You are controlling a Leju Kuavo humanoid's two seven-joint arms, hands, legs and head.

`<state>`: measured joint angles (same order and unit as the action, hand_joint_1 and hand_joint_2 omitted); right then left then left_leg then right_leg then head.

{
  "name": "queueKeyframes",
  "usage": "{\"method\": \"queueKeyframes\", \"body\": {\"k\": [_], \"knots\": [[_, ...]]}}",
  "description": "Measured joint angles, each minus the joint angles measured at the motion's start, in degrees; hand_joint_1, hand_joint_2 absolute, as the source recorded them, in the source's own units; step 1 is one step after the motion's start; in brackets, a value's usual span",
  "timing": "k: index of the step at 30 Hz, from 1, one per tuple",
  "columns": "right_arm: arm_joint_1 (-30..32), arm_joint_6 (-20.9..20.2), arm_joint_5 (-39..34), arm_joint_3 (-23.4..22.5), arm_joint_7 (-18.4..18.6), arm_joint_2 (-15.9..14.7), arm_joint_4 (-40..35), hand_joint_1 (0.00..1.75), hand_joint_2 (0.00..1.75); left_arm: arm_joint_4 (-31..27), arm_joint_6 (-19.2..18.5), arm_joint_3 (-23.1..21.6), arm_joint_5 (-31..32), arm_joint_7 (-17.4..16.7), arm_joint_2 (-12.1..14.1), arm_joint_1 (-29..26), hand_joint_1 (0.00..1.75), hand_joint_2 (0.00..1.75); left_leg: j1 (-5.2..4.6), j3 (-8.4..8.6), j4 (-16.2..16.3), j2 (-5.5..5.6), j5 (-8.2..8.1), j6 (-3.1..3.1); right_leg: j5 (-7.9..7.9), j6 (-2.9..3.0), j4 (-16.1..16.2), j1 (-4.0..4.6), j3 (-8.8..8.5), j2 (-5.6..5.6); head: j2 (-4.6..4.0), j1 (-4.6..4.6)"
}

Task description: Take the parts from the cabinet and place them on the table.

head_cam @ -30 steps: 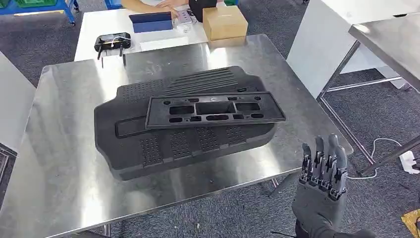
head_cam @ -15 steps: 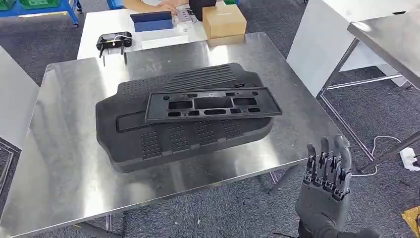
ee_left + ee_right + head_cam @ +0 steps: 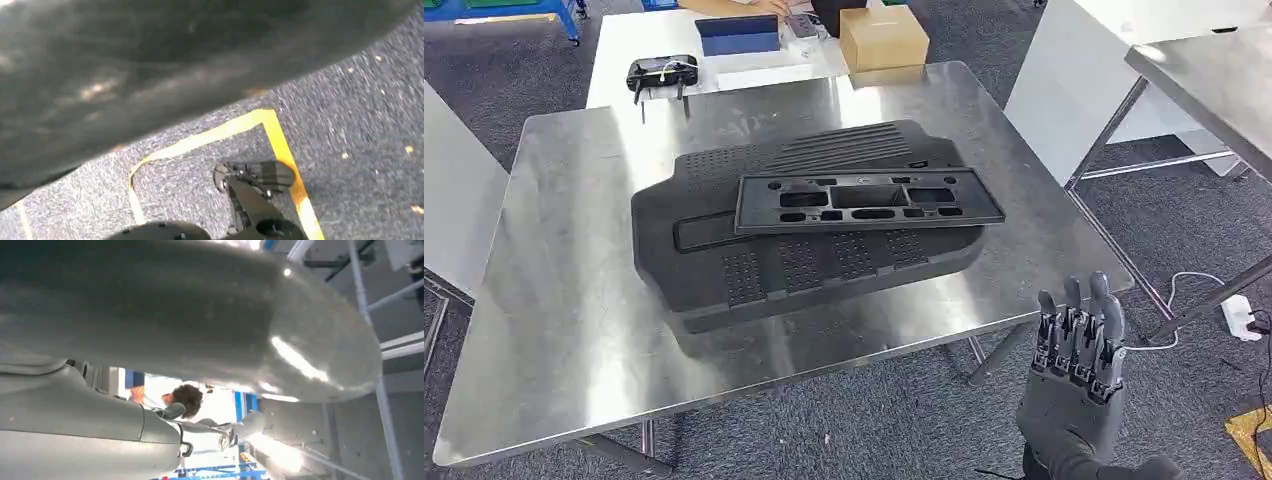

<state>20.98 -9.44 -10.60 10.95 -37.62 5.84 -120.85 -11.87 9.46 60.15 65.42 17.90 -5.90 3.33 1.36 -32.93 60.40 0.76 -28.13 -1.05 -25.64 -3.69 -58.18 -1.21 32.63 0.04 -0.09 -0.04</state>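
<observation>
Parts: 2 black plastic parts lie on the shiny steel table (image 3: 554, 330). The large black ribbed moulded panel (image 3: 724, 280) rests flat on the table top, and the flat black rectangular frame with cut-out slots (image 3: 869, 200) lies on top of it, touching it.

Long axis: the frame's long side runs across the table, from the robot's left to its right, slightly skewed. The panel lies about the same way.

Direction from fingers: both parts are ahead and to the left of the right hand (image 3: 1074, 385), well apart from it. The table edge is between them.

Right hand pose: it is raised beside the near right corner of the table, higher than the top, palm toward the camera, fingers pointing up.

Fingers: the right hand's fingers (image 3: 1079, 320) are straight and a little apart, and they hold nothing.

Left hand: I cannot tell its state. Its wrist camera looks down at grey carpet with yellow tape (image 3: 280, 140), so the arm is probably hanging.

Nearer hand: the right one, in my judgement.

Progress: these 2 parts look already placed, so the next move probably goes toward the cabinet, not these parts.
</observation>
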Motion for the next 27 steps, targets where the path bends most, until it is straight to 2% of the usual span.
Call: {"method": "queueKeyframes", "body": {"k": [1,2,3,4,5,6,7,8,9,10,11,12,13,14,15,16,17,18,19,20,21,22,23,24,25,26,27], "knots": [[0.0,0.0,-0.1,-0.2,0.0,0.0,0.0,0.00,0.00,0.0,0.1,0.0,0.0,0.0,0.0,0.0,0.00,0.00,-0.04,-0.35,0.0,-0.14,0.39,-0.58,-1.23,0.11,-1.1,-0.10,1.17,-0.03,0.00,0.11],[0.0,0.0,-0.1,-0.4,0.0,0.0,0.0,0.00,0.00,0.0,0.2,0.0,0.0,0.1,0.0,0.0,0.00,0.00,-0.04,-0.89,0.0,-0.14,0.71,-1.08,-3.42,0.52,-3.9,-0.10,2.32,-0.02,0.00,0.44],[0.0,0.0,-0.1,-0.4,0.0,0.0,0.0,0.00,0.00,0.0,0.2,0.0,0.0,0.1,0.0,0.0,0.00,0.00,-0.19,-1.47,0.0,-0.18,1.10,-1.45,-5.86,0.92,-8.3,-0.08,4.14,-0.02,0.00,0.53],[0.0,0.0,-0.2,-0.4,0.0,0.0,0.0,0.00,0.00,0.0,0.2,0.0,0.0,0.1,0.0,0.0,0.00,0.00,-0.33,-2.05,0.0,-0.28,1.43,-1.55,-7.88,1.16,-12.6,-0.08,5.76,-0.02,0.00,0.50],[0.0,0.0,-0.2,-0.4,0.1,0.0,0.1,0.00,0.00,0.0,0.2,0.0,0.0,0.1,0.0,0.0,0.00,0.00,-0.49,-2.64,0.1,-0.36,1.81,-1.62,-9.23,1.07,-16.2,-0.08,6.92,-0.02,0.00,0.52],[0.0,0.1,-0.2,-0.5,0.2,0.0,0.2,0.00,0.00,0.0,0.2,0.0,0.0,0.1,0.0,0.0,0.00,0.00,-0.61,-3.13,0.1,-0.46,2.22,-1.61,-9.37,0.72,-17.1,-0.05,6.79,-0.02,0.00,0.48],[0.0,0.2,-0.3,-0.6,0.2,0.0,0.3,0.00,0.00,0.0,0.2,0.0,0.0,0.1,0.0,0.0,0.00,0.00,-0.70,-3.64,0.1,-0.49,2.63,-1.60,-8.59,0.34,-15.2,0.04,5.14,-0.02,0.00,0.53],[0.0,0.2,-0.4,-0.6,0.3,0.0,0.3,0.00,0.00,0.0,0.2,0.0,0.0,0.2,0.0,0.0,0.00,0.00,-0.76,-4.06,0.1,-0.48,3.04,-1.52,-7.16,0.00,-11.1,0.14,2.35,-0.03,0.00,0.50],[0.0,0.3,-0.4,-0.6,0.3,0.1,0.3,0.00,0.00,0.0,0.2,0.0,0.0,0.2,0.0,0.0,0.00,0.00,-0.77,-4.46,0.0,-0.45,3.44,-1.39,-5.76,-0.14,-5.8,0.32,-1.15,-0.03,0.00,0.50],[0.0,0.3,-0.4,-0.7,0.3,0.1,0.3,0.00,0.00,0.0,0.2,0.0,0.0,0.2,0.0,0.1,0.00,0.00,-0.73,-4.57,0.1,-0.44,3.83,-1.27,-5.28,0.25,-0.8,0.62,-4.63,-0.03,0.00,0.50],[-0.1,0.3,-0.4,-0.7,0.3,0.1,0.3,0.00,0.00,0.0,0.2,0.0,0.0,0.2,-0.1,0.0,0.00,0.00,-0.95,-4.72,0.1,-0.37,4.14,-0.86,-5.50,0.65,1.6,1.10,-6.73,-0.07,0.00,0.46],[0.0,0.3,-0.4,-0.7,0.3,0.2,0.2,0.00,0.00,0.0,0.2,0.0,0.1,0.2,-0.1,0.0,0.00,0.00,-0.81,-4.46,-0.2,-0.44,4.57,-0.39,-4.64,0.70,1.1,1.20,-5.96,-0.06,0.00,0.35],[-0.1,0.3,-0.4,-0.7,0.3,0.2,0.2,0.00,0.00,0.0,0.2,0.0,0.1,0.3,-0.1,0.1,0.00,0.00,-0.68,-4.48,-0.2,-0.48,4.86,-0.01,-4.77,1.06,1.5,1.42,-5.51,-0.06,0.00,0.68],[0.0,0.4,-0.4,-0.7,0.4,0.2,0.3,0.00,0.00,0.0,0.2,0.0,0.1,0.3,-0.2,0.1,0.00,0.00,-0.54,-4.35,-0.7,-0.52,5.42,0.51,-4.52,1.48,1.4,1.57,-5.29,-0.06,0.00,0.57],[0.0,0.5,-0.4,-0.7,0.5,0.3,0.3,0.00,0.00,0.0,0.2,0.1,0.1,0.3,-0.2,0.0,0.00,0.00,-0.62,-4.39,-1.1,-0.51,5.91,1.01,-3.72,2.06,2.2,1.24,-5.16,-0.09,0.00,0.77],[0.0,0.7,-0.3,-0.7,0.8,0.4,0.3,0.00,0.00,0.0,0.3,0.1,0.1,0.3,-0.1,0.0,0.00,0.00,-0.44,-4.85,-0.5,-0.56,4.82,1.14,-2.89,2.44,2.6,0.29,-4.94,-0.23,0.00,0.59],[0.0,1.1,-0.2,-0.7,1.2,0.5,0.3,0.00,0.00,0.0,0.3,0.1,0.1,0.3,0.0,0.0,0.00,0.00,-0.55,-5.37,1.5,-0.56,1.64,1.22,-2.40,3.18,2.6,0.37,-4.43,-0.23,0.00,0.64],[0.1,1.3,-0.2,-0.7,1.5,0.6,0.5,0.00,0.00,0.0,0.3,0.1,0.2,0.3,-0.1,-0.1,0.00,0.00,-0.49,-6.14,4.9,-0.54,-1.73,1.35,-2.04,3.48,2.6,0.38,-3.99,-0.26,0.00,0.28],[0.2,1.6,-0.2,-0.7,1.9,0.6,0.7,0.00,0.00,0.0,0.3,0.1,0.3,0.3,-0.1,-0.1,0.00,0.00,-0.45,-7.13,9.2,-0.55,-4.72,1.61,-1.62,3.48,2.6,0.43,-3.53,-0.31,0.00,0.37],[0.2,1.9,-0.3,-0.8,2.2,0.6,1.0,0.00,0.00,0.0,0.3,0.1,0.3,0.3,-0.1,-0.1,0.00,0.00,-0.45,-7.88,13.2,-0.55,-6.51,1.90,-1.20,3.40,2.5,0.45,-2.93,-0.37,0.00,0.31],[0.3,2.1,-0.4,-0.8,2.5,0.6,1.4,0.00,0.00,0.0,0.3,0.2,0.3,0.3,0.0,-0.1,0.00,0.00,-0.38,-7.71,15.1,-0.55,-6.54,2.11,-0.90,3.32,2.5,0.44,-2.53,-0.43,0.00,0.31],[0.4,2.3,-0.5,-0.8,2.8,0.6,1.7,0.00,0.00,0.0,0.3,0.2,0.4,0.3,0.0,-0.1,0.00,0.00,-0.23,-6.49,14.5,-0.57,-5.41,2.29,-0.56,3.07,2.4,0.39,-2.54,-0.43,0.00,0.31],[0.5,2.4,-0.5,-0.8,2.9,0.6,1.9,0.00,0.00,0.0,0.3,0.4,0.4,0.3,0.0,-0.1,0.00,0.00,0.01,-3.99,11.5,-0.59,-3.54,2.43,-0.32,2.84,2.1,0.24,-2.08,-0.41,0.00,0.28],[0.5,2.5,-0.3,-0.8,3.0,0.6,2.1,0.00,0.00,0.0,0.3,0.5,0.5,0.3,0.1,0.0,0.00,0.00,0.22,-0.46,6.6,-0.59,-1.65,2.58,-0.18,2.61,1.7,0.07,-1.60,-0.37,0.00,0.31],[0.6,2.7,-0.1,-0.8,3.0,0.6,2.3,0.00,0.00,0.0,0.3,0.5,0.5,0.4,0.1,0.0,0.00,0.00,0.47,3.03,1.3,-0.58,-0.91,2.76,-0.21,2.52,1.1,0.07,-1.25,-0.40,0.00,0.22],[0.7,2.8,0.0,-0.8,3.0,0.6,2.3,0.00,0.00,0.0,0.3,0.5,0.5,0.4,0.0,0.0,0.00,0.00,0.08,4.34,-0.5,-0.38,-2.35,2.74,-0.12,2.34,0.5,0.47,-0.43,-0.48,0.00,0.13],[0.6,2.9,0.1,-0.8,3.0,0.6,2.4,0.00,0.00,0.0,0.3,0.5,0.6,0.4,0.0,0.0,0.00,0.00,-0.04,3.70,-0.6,-0.29,-2.00,2.03,0.09,2.02,0.2,0.60,-0.28,-0.45,0.00,0.18]]}}
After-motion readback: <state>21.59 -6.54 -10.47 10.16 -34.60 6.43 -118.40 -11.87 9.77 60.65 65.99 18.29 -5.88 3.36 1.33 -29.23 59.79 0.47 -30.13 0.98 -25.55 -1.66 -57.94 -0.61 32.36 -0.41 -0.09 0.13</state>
